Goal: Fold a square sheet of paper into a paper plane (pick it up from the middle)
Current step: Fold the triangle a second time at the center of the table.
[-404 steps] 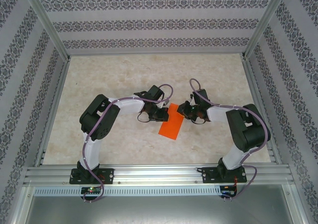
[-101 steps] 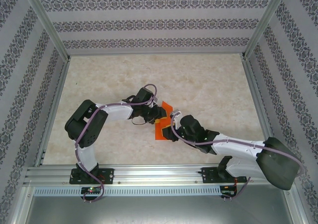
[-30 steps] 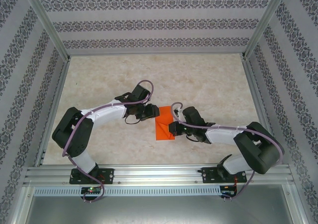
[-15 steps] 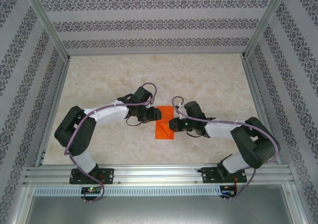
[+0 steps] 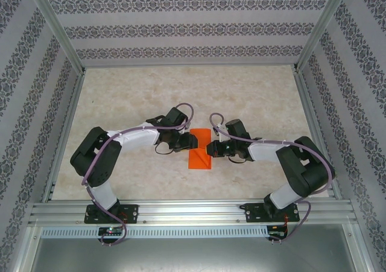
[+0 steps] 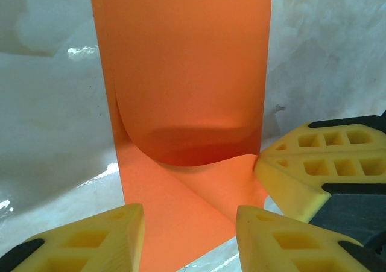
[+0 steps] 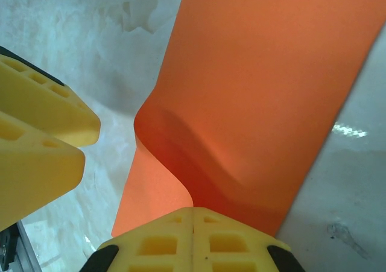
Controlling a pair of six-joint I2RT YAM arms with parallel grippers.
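Observation:
The square sheet of paper [image 5: 199,158] lies on the table between the arms, folded into a narrow orange strip. In the left wrist view the sheet [image 6: 181,73] shows a diagonal crease, and its upper layer curls up off the lower one. My left gripper [image 5: 193,141] sits at the strip's far left corner, open, its jaws [image 6: 190,224] standing apart over the paper's far end. My right gripper [image 5: 209,149] is shut, and its joined tips [image 7: 193,215] touch the edge of the lifted flap of the sheet [image 7: 271,73]. Its fingers [image 6: 301,175] meet the paper's corner.
The pale marble-patterned table top [image 5: 253,97] stretches out behind the grippers. Patterned walls and aluminium frame posts [image 5: 316,28] close in three sides. The left gripper's fingers [image 7: 42,127] sit close beside the paper in the right wrist view.
The right gripper has slid toward the near side along the sheet's right edge, and its elbow has swung up. The left gripper has shifted slightly left by the sheet's corner.

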